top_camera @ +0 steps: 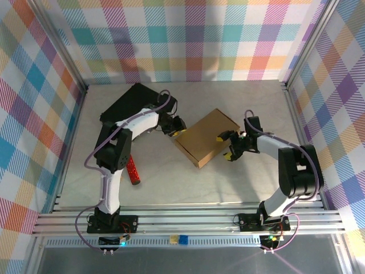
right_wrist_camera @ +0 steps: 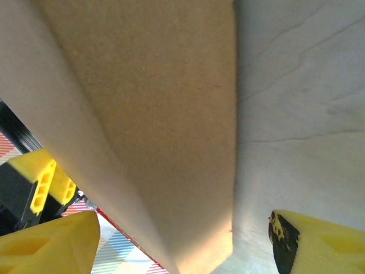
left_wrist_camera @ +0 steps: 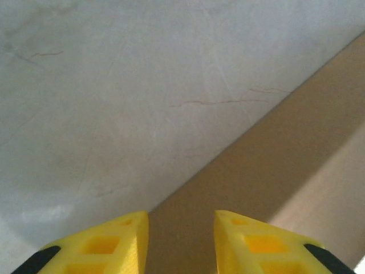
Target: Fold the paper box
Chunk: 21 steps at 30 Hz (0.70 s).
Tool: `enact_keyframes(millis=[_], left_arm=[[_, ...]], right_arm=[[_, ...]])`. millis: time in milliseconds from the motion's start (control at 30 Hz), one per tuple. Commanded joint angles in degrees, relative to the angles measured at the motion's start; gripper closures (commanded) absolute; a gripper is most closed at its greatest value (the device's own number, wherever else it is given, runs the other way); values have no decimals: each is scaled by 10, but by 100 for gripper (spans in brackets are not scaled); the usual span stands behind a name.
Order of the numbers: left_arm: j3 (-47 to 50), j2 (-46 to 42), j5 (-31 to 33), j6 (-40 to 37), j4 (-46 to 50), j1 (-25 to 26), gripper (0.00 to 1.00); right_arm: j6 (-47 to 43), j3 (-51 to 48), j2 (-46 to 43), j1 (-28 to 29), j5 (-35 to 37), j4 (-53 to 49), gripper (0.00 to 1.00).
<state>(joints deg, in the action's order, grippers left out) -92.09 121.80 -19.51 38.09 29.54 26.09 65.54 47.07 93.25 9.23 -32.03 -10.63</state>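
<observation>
The paper box [top_camera: 206, 137] lay before our right tool [top_camera: 225, 146], spread astride one long edge; our left tool [top_camera: 179, 127], parted, faced the other.

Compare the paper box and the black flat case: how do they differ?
The paper box is plain brown; the flat case is black. The paper box lies mid-table between the left gripper and the right gripper; the case lies at the far left, partly under the left arm. Both are flat rectangles turned diagonally.

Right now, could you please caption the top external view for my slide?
Brown paper box between both arms: left claw at its left corner, right claw open astride its right edge.
</observation>
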Motion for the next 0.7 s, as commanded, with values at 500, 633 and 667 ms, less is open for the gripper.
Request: enact_keyframes(millis=[500, 633, 667], left_arm=[[-4, -16, -12, 1, -19, 2, 64], [-15, -72, 51, -13, 8, -18, 34], [-22, -84, 63, -16, 18, -24, 5]], right_arm=[[111, 37, 28, 75, 41, 58, 25], [54, 60, -41, 63, 115, -80, 20], [37, 74, -59, 58, 141, -129, 20]])
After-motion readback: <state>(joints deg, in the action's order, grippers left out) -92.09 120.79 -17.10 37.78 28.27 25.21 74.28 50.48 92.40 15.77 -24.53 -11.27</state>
